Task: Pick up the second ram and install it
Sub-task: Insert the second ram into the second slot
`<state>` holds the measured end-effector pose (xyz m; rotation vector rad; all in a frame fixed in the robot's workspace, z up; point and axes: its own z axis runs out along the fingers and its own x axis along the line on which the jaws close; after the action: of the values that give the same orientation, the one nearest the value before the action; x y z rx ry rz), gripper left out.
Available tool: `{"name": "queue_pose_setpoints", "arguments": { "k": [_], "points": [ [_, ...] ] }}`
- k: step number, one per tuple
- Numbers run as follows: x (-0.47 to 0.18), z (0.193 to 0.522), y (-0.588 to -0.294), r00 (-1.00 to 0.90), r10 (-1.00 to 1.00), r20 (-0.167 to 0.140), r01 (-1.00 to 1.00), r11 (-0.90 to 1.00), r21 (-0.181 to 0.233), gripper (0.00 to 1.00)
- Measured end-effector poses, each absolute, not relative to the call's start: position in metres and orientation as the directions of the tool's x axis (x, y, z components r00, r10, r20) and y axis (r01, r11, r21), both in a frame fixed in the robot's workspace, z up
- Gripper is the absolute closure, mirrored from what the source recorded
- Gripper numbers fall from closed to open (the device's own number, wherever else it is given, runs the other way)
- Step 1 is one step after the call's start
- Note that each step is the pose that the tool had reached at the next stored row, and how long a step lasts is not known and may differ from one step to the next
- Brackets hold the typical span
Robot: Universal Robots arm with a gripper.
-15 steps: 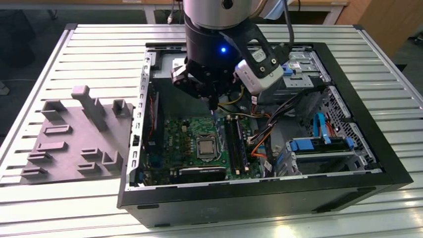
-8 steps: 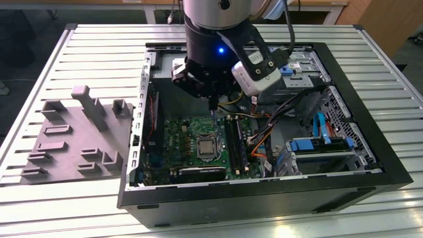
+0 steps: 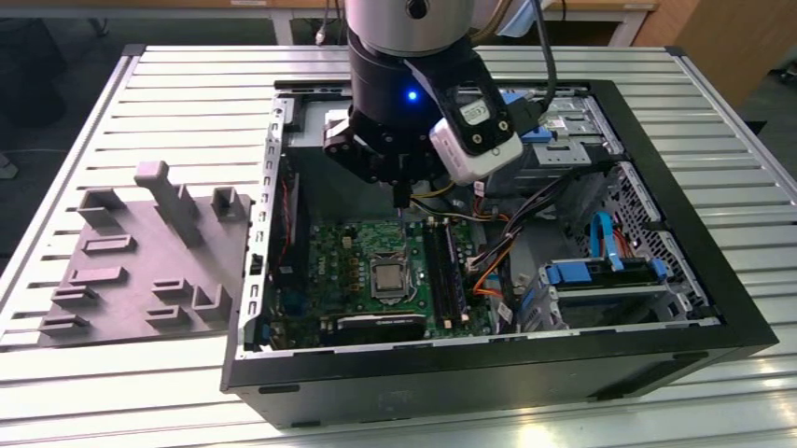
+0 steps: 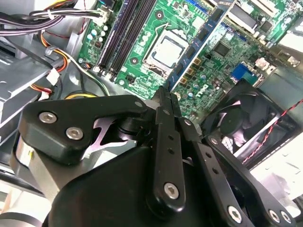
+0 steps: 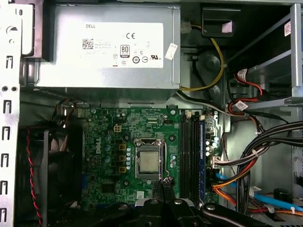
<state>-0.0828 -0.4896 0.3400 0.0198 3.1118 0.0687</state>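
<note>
Black tool (image 4: 166, 100) parts sit closest in the second wrist view, with its 2 fingers pressed together. It hangs over the green board (image 5: 137, 142) inside the open computer case (image 3: 498, 373) on the tabletop (image 3: 187, 93). Long dark slots (image 5: 191, 156) lie just beside the square chip (image 5: 147, 162). I cannot tell the ram from those slots.

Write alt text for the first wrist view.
The gripper hangs over a green motherboard inside an open computer case, near its processor socket and long black memory slots. A silver power supply, fan and cables surround the board.
</note>
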Motion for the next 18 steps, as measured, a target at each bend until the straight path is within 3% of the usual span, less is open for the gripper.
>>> {"name": "queue_pose_setpoints", "arguments": {
  "k": [18],
  "points": [
    [-0.071,0.339,-0.49,-0.999,0.014,-0.029,0.013,0.999,0.044,0.88]
  ]
}}
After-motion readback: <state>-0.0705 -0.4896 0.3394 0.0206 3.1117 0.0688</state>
